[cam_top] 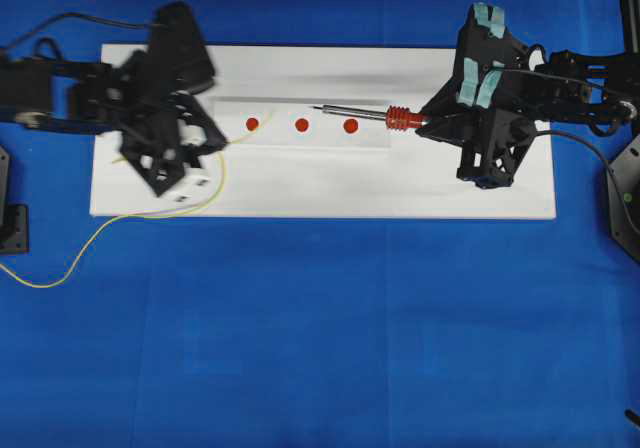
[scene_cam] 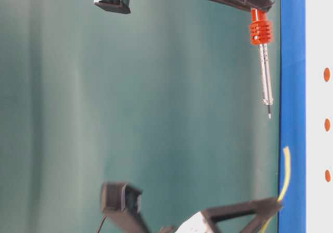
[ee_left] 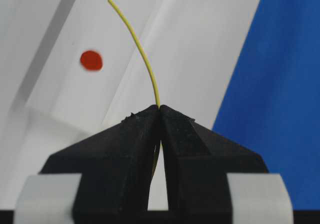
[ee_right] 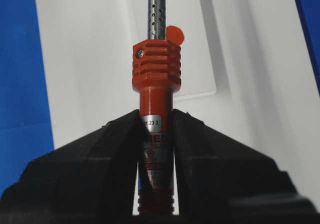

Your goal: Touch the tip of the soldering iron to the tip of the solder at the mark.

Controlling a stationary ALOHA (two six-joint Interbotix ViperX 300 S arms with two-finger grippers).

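On my overhead feed, far left, the long thin yellow solder wire (cam_top: 100, 230) trails in a loose curve over the blue table cover (cam_top: 320, 348) and up onto the flat white board (cam_top: 330, 193). My left gripper (cam_top: 205, 133) sits over the board's left end, blurred in this view. From its wrist camera I can see its black jaws pressed together, pinching the wire between them; the free end of the solder (ee_left: 140, 49) arcs up out of the jaw tips, its tip ending just short of one red mark.

Moving right along the board, three round red marks sit in a row on a slightly raised white strip: the left red dot (cam_top: 252, 124), the middle red dot (cam_top: 301, 124) and the right red dot (cam_top: 350, 125). The solder's tip lies near the left dot.

Further right, the slim soldering iron with metal shaft and red-orange ribbed collar (cam_top: 400, 118) lies roughly level, pointing left, its pointed tip above and between the middle and right dots, well apart from the solder tip. My right gripper (cam_top: 432, 120) is clamped on the iron's red handle just behind the collar; the wrist view shows both black jaws squeezing the handle.
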